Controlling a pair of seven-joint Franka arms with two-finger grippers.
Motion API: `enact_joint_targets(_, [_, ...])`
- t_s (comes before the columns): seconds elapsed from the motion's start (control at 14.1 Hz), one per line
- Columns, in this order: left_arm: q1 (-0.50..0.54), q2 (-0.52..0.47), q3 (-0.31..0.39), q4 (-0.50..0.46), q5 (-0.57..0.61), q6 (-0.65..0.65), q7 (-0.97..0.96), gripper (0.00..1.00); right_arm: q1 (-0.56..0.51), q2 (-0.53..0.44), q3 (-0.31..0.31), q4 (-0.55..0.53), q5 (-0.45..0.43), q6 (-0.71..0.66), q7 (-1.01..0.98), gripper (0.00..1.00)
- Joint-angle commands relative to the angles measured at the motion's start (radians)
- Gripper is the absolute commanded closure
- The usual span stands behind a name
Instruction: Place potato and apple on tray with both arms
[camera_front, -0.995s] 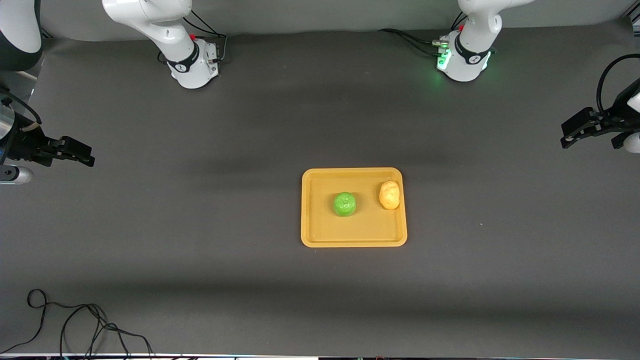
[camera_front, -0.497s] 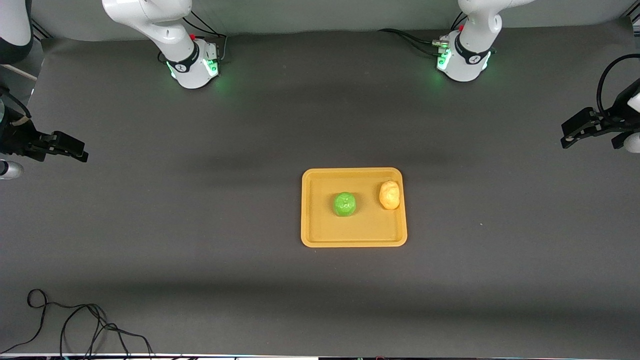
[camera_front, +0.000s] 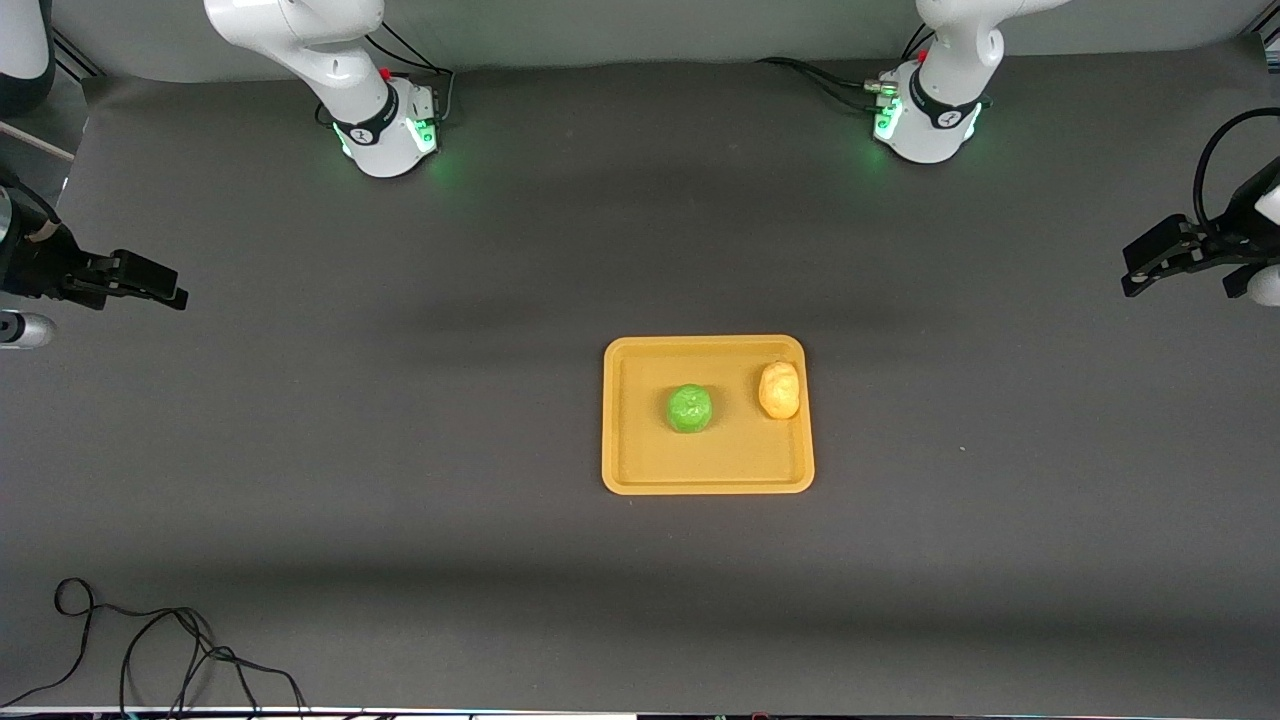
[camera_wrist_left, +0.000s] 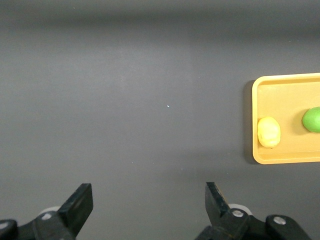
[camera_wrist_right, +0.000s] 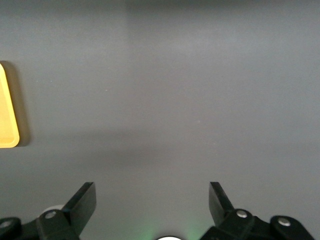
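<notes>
On tray (camera_front: 640, 470): apple (camera_front: 689, 408) mid-floor, potato (camera_front: 779, 390) beside rim toward left arm's end. Left gripper (camera_wrist_left: 149, 202), right gripper (camera_wrist_right: 151, 201) over bare tabletop (camera_front: 400, 500) at either end, fingers apart, empty.

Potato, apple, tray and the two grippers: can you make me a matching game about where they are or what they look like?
Things:
1. potato
2. apple
3. tray
4. left gripper and right gripper

Descriptions:
A. open, holding nothing, over the table's ends
B. bright green, near the tray's middle
C. orange-yellow, flat, holding both foods
D. pale yellow-tan, by the tray's rim toward the left arm's end

Pairs: 1-D, 2-B, 3-C, 4-A
</notes>
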Motion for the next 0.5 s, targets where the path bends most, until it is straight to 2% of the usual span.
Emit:
enact_joint_targets(0.0, [-0.001, 0.003, 0.002, 0.011, -0.001, -0.008, 0.001, 0.00, 0.004, -0.007, -0.009, 0.008, 0.023, -0.019, -0.009, 0.00])
enact_joint_targets(0.43, [0.004, 0.005, 0.005, 0.006, 0.000, -0.020, 0.001, 0.00, 0.004, -0.007, -0.008, 0.008, 0.021, -0.019, -0.009, 0.00])
